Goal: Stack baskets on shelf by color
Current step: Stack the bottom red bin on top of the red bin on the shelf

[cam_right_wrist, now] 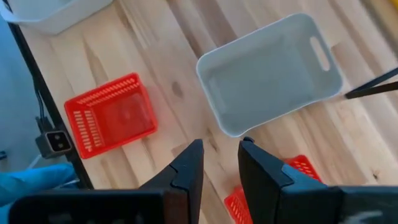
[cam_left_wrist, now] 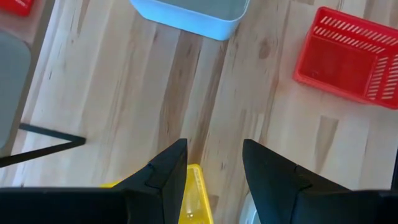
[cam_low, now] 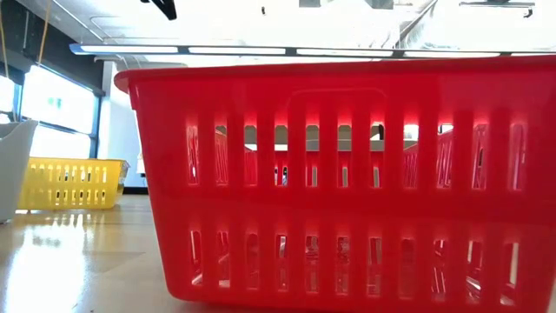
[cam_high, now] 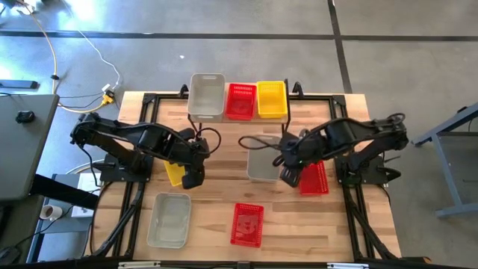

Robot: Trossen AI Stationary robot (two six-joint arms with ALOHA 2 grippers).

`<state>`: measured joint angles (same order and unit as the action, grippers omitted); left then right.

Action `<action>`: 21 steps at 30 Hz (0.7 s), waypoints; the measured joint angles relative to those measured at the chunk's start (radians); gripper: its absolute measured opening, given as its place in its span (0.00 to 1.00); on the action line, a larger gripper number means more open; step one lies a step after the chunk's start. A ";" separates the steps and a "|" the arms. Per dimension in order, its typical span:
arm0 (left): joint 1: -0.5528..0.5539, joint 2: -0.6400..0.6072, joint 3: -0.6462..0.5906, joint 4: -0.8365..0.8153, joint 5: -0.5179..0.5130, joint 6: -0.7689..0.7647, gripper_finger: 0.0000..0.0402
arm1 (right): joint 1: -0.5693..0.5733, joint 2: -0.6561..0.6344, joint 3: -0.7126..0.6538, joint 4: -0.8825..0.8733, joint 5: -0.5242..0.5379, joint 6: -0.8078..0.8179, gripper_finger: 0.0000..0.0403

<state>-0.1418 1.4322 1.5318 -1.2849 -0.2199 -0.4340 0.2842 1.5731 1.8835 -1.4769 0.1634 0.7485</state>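
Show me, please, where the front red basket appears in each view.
High: red basket, front centre.
Low: the basket fills the picture.
Left wrist: the basket, upper right.
Right wrist: the basket, left of centre.
Landmark: middle grey basket; hidden in low.

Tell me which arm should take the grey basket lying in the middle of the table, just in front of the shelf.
Right, probably. The right end effector hangs open at that grey basket, which fills its wrist view. The left end effector is open over a yellow basket, farther away.
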 joint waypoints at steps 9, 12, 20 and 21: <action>-0.004 0.000 0.000 -0.005 0.000 0.026 0.36 | 0.020 0.011 0.000 0.033 -0.052 0.022 0.22; -0.003 0.000 0.000 0.007 -0.006 0.026 0.36 | 0.020 0.015 0.000 0.047 -0.075 0.014 0.22; 0.000 0.000 0.001 0.028 -0.053 -0.055 0.36 | 0.053 0.050 -0.001 0.058 -0.089 -0.028 0.22; -0.001 0.000 0.001 0.028 -0.053 -0.079 0.36 | 0.064 0.059 -0.001 0.064 -0.091 -0.044 0.22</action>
<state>-0.1425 1.4322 1.5326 -1.2564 -0.2729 -0.5129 0.3478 1.6320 1.8824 -1.4131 0.0720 0.7042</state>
